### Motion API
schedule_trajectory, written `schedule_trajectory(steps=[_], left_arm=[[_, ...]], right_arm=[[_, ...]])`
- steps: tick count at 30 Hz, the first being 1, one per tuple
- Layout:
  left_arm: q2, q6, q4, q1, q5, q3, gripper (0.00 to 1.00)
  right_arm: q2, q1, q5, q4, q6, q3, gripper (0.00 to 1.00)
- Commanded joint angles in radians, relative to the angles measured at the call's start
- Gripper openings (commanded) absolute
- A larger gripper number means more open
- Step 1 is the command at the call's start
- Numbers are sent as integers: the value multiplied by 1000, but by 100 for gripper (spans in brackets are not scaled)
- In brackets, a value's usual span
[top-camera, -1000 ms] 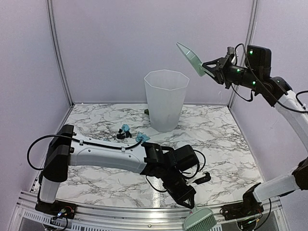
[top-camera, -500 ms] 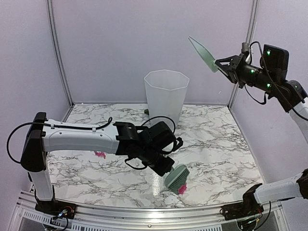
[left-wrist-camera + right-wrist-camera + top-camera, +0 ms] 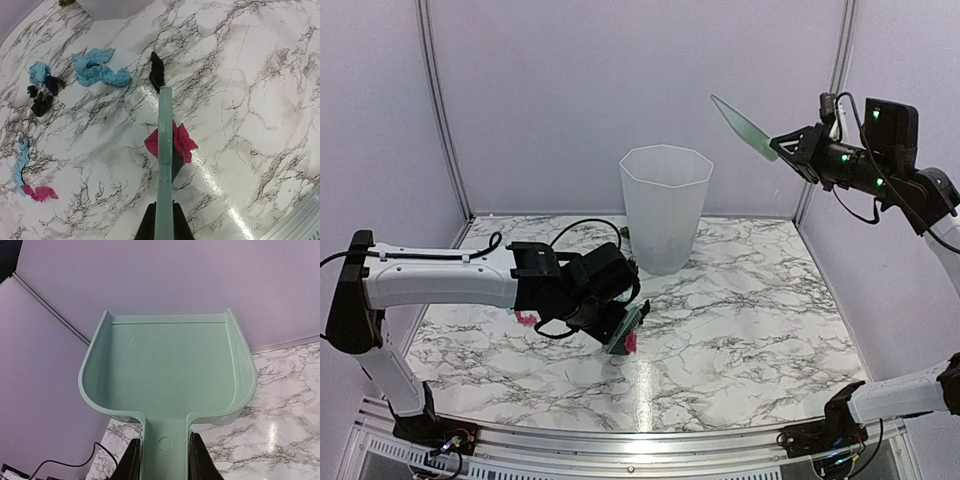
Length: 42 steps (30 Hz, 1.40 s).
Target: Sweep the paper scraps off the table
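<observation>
Top external: left tool point(image 3: 605, 322) clamped on mint brush point(image 3: 630, 328), low over the middle of the tabletop point(image 3: 750, 320). Right tool point(image 3: 790, 147) clamped on mint dustpan point(image 3: 744, 124), high above the far right corner. White bin point(image 3: 665, 205) at far edge.
Left wrist: paper scraps point(image 3: 97, 70), blue, black and pink, scattered mid-tabletop; pink scrap point(image 3: 184, 142) touching brush.
Right wrist: fingers point(image 3: 131, 460) closed on dustpan handle.

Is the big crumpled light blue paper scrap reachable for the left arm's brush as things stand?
Likely yes: the left claw holds the mint-green brush near that light blue paper scrap, with only bare white marble table between them.
</observation>
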Motion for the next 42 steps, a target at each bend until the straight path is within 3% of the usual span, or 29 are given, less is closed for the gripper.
schedule_trajectory(steps=[1, 9, 15, 20, 27, 32, 42], left_arm=[[-42, -56, -134, 9, -64, -41, 0], [-67, -109, -192, 35, -133, -32, 0], [-45, -117, -216, 87, -149, 10, 0], [-2, -88, -234, 122, -154, 74, 0], [61, -29, -236, 190, -143, 155, 0], [111, 17, -236, 224, -131, 221, 0], [227, 117, -236, 298, -73, 339, 0]], right_arm=[[-27, -6, 14, -103, -155, -8, 0], [-156, -6, -31, -228, -345, -93, 0], [-209, 17, -187, -300, -304, -212, 0], [-237, 129, -137, -345, -279, -313, 0], [-178, 290, -36, -246, -269, -494, 0], [-126, 313, 5, -122, -292, -614, 0], [81, 376, 56, -39, -450, -606, 0]])
